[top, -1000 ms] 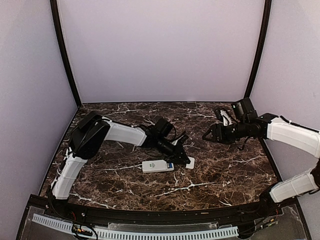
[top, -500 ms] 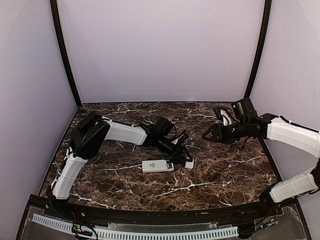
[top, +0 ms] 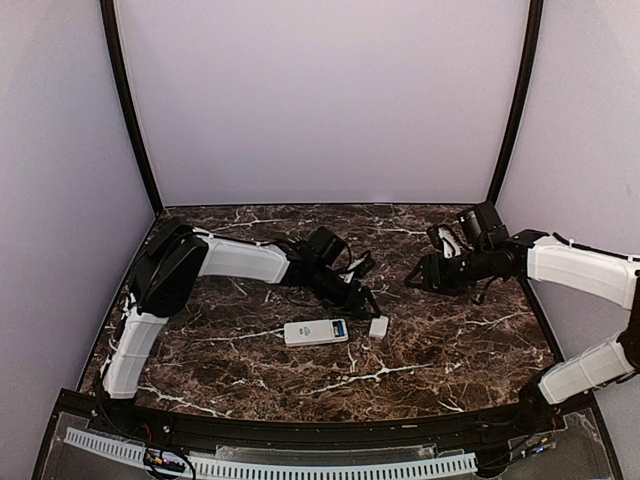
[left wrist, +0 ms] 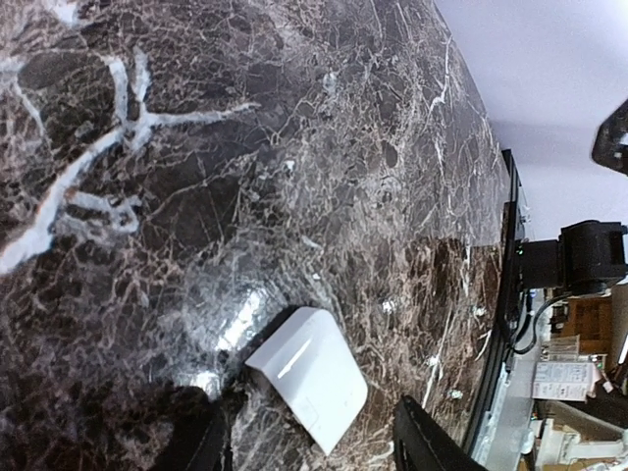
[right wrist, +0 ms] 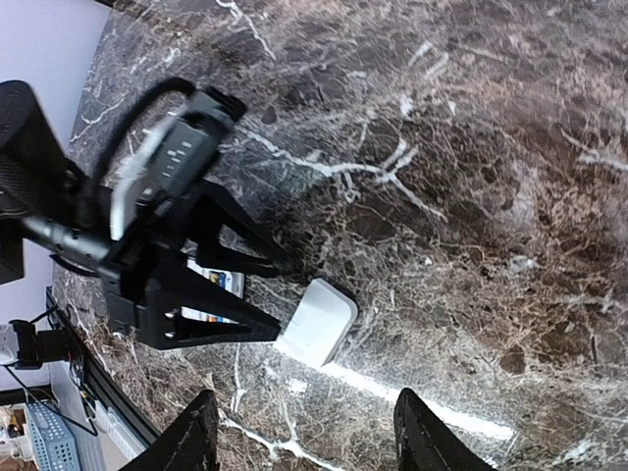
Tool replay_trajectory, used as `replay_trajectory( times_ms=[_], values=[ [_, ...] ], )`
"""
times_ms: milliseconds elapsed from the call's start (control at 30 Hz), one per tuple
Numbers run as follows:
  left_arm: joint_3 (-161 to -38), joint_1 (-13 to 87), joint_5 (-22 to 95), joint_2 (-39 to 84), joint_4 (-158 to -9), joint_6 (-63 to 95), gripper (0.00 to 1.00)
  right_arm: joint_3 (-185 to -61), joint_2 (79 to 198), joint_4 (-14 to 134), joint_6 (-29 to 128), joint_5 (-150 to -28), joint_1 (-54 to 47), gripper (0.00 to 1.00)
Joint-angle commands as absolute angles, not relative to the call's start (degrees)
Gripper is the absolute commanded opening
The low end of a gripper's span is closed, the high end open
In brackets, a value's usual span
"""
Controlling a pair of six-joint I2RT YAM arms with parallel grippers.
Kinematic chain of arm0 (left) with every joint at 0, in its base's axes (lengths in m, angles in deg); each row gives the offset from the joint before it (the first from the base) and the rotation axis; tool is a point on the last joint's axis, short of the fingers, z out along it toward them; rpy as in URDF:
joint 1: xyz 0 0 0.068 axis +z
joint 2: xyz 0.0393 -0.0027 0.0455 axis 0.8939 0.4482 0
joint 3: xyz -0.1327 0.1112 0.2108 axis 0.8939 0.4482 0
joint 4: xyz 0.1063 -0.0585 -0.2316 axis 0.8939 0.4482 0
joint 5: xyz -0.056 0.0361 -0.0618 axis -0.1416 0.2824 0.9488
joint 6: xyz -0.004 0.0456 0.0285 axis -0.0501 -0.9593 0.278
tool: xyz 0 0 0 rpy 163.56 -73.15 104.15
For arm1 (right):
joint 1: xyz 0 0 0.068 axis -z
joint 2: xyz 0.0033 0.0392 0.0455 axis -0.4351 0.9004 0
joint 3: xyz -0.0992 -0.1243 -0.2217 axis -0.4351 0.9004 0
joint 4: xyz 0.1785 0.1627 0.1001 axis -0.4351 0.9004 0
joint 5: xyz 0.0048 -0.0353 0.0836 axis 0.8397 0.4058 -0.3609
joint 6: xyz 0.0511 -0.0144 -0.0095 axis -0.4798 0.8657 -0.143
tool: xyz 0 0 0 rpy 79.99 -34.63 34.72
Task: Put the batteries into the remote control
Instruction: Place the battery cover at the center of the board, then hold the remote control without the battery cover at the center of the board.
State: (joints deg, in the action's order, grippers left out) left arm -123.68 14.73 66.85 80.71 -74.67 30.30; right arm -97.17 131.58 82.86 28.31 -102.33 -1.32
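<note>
The white remote control (top: 314, 332) lies flat mid-table, with the blue of the batteries (top: 340, 328) showing at its right end. A small loose white cover piece (top: 378, 326) rests on the marble just right of it. My left gripper (top: 366, 293) hangs open a little behind the cover, its fingers apart from it; in the left wrist view the cover (left wrist: 312, 378) lies between and beyond the left gripper (left wrist: 314, 453) jaws, untouched. My right gripper (top: 413, 277) is open and empty, further right. In the right wrist view the right gripper (right wrist: 309, 446) looks down on the cover (right wrist: 317, 321) and remote (right wrist: 214, 285).
Dark marble tabletop (top: 450, 340) with white veins, enclosed by pale walls and black corner posts (top: 128, 110). A black rail (top: 300, 430) runs along the near edge. The left arm (top: 240, 262) stretches across the left half toward the middle.
My left gripper opened, let go of the white cover and drew back from it; the cover now lies on the table. The right gripper stayed roughly in place.
</note>
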Motion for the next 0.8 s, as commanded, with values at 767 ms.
replay_trajectory(
  times_ms=[767],
  values=[
    [-97.6, 14.6, 32.1, 50.3, -42.8, -21.0, 0.82, -95.6, 153.9, 73.7, 20.4, -107.0, -8.4, 0.39]
  ],
)
